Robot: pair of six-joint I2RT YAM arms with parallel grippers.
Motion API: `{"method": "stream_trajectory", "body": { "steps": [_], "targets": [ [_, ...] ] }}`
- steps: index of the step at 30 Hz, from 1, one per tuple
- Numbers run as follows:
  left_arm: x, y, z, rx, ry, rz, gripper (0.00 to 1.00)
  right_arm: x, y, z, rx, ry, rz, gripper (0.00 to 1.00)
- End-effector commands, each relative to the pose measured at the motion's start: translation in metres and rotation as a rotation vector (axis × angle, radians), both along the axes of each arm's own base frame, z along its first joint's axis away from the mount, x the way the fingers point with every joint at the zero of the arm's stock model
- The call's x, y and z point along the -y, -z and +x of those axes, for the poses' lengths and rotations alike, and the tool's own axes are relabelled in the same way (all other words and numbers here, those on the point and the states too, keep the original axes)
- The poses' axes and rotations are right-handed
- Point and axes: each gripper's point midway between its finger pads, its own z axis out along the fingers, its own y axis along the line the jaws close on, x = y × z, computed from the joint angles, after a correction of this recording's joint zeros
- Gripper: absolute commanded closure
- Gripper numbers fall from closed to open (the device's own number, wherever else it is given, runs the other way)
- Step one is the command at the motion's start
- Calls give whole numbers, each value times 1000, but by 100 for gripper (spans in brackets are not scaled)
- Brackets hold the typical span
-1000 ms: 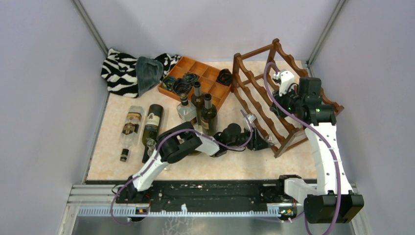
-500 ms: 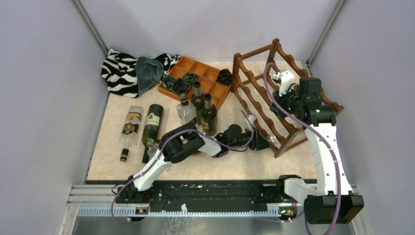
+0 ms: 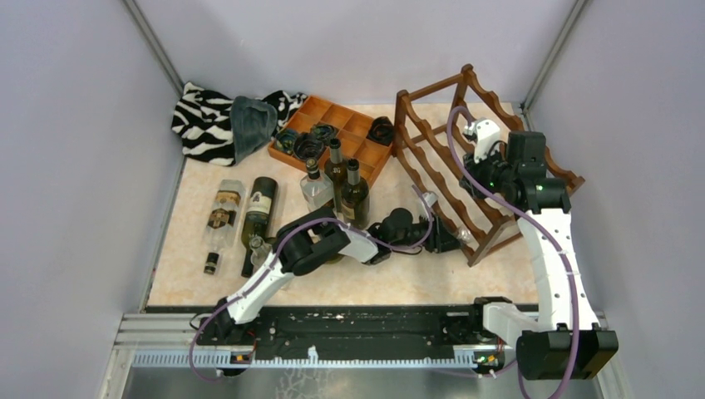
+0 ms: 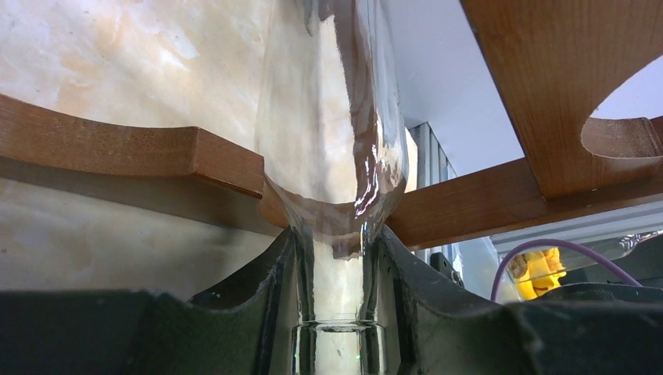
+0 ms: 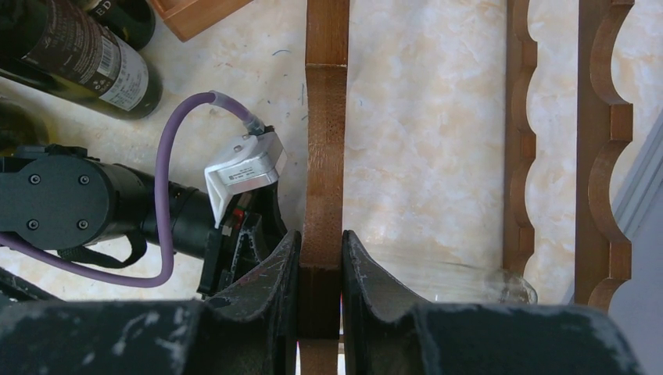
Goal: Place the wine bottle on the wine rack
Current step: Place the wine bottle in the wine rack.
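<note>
Wine bottle point(image 4: 328, 141): clear glass. Its neck is sitting between the jaws of the left gripper point(image 4: 335, 242), and its body is reaching away from the claw toward 12 o'clock in the left wrist view.
Bottle against frame: it is crossing a scalloped rail of the wine rack point(image 4: 117, 148) at the rack's 6 o'clock corner as seen from overhead. Whether the glass is pressing on the wood cannot be told.
Left gripper: is clamping the bottle's neck, fingers drawn in close on either side. The arm is stretching low over the table point(image 3: 374, 278) toward 3 o'clock.
Right gripper point(image 5: 320, 242): is pinching a straight wooden rail of the rack, jaws nearly together. The bottle's base is showing at 3 o'clock of this claw.
Standing bottles point(image 3: 354, 198): are grouped at 9 o'clock of the rack.
Lying bottles point(image 3: 259, 209): are resting side by side at 9 o'clock of the standing group.
Compartment tray point(image 3: 356, 126): is sitting at 12 o'clock of the standing bottles.
Zebra cloth point(image 3: 199, 125): is bunching at 9 o'clock of the tray.
</note>
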Motion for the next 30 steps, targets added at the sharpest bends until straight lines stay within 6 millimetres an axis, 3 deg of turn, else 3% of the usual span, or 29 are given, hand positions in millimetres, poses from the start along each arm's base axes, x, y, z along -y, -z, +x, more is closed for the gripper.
{"method": "stream_trajectory", "body": {
  "steps": [1,12,30],
  "targets": [
    [-1,46,4,-31,-17,110,100,-50,-7,-2,30,-218,128,100],
    [-24,66,-6,-94,-53,136,100,-49,-5,-1,26,-216,124,100],
    [-2,61,-1,-11,-1,156,100,-51,-3,-5,21,-222,124,100]
  ]
}}
